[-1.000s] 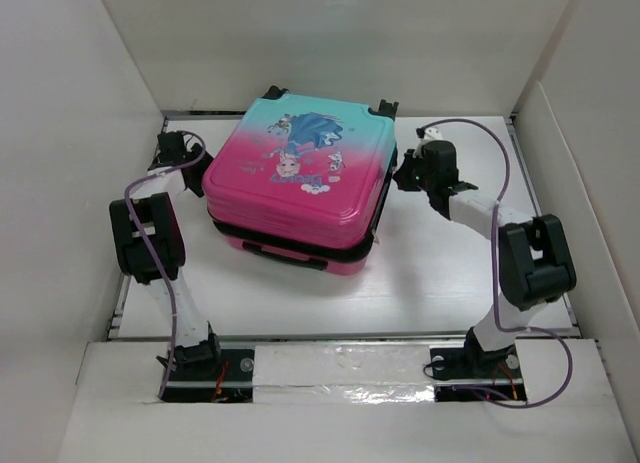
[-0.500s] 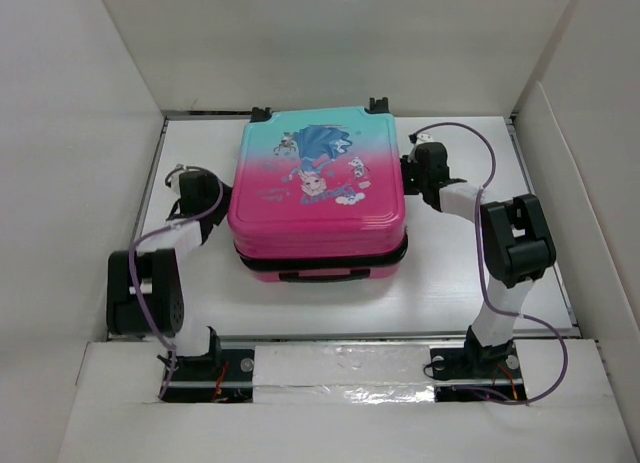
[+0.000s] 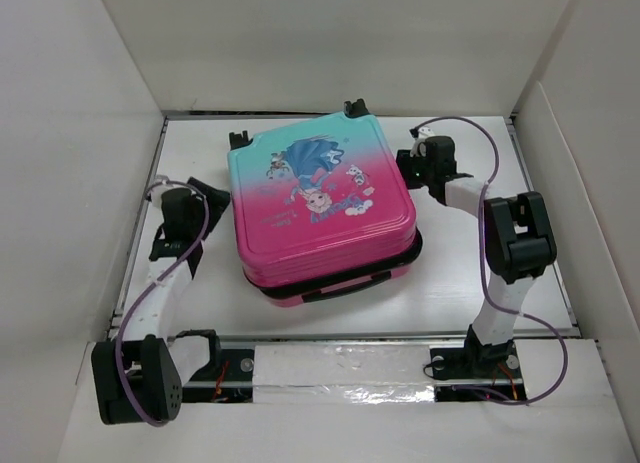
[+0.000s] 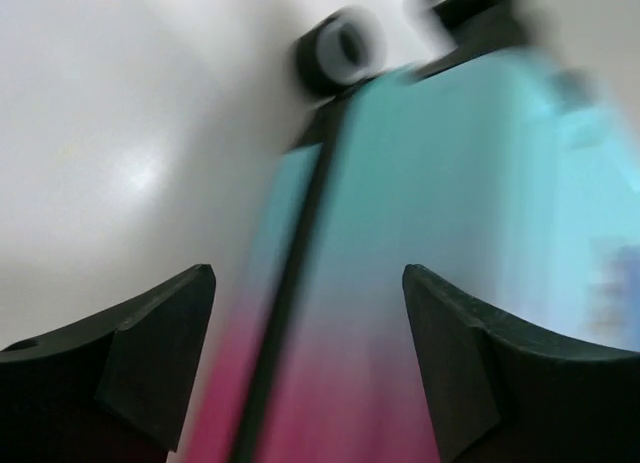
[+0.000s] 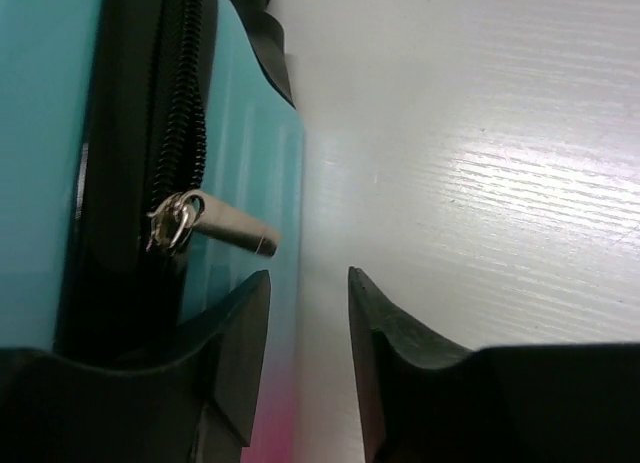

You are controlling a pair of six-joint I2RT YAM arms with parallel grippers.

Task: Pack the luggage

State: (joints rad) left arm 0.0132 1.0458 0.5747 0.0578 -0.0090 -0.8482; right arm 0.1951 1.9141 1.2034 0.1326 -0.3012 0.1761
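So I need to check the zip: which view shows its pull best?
The right wrist view: the metal zipper pull sits close and sharp on the luggage. The top view shows only its lid and dark seam; the left wrist view, blurred shell and a wheel.

I count 1 luggage [image 3: 320,208] on 1 table [image 3: 450,283], 2 wheels [image 3: 355,108] at its 12 o'clock edge, 1 zip pull [image 5: 235,230], 2 arms [image 3: 165,283].
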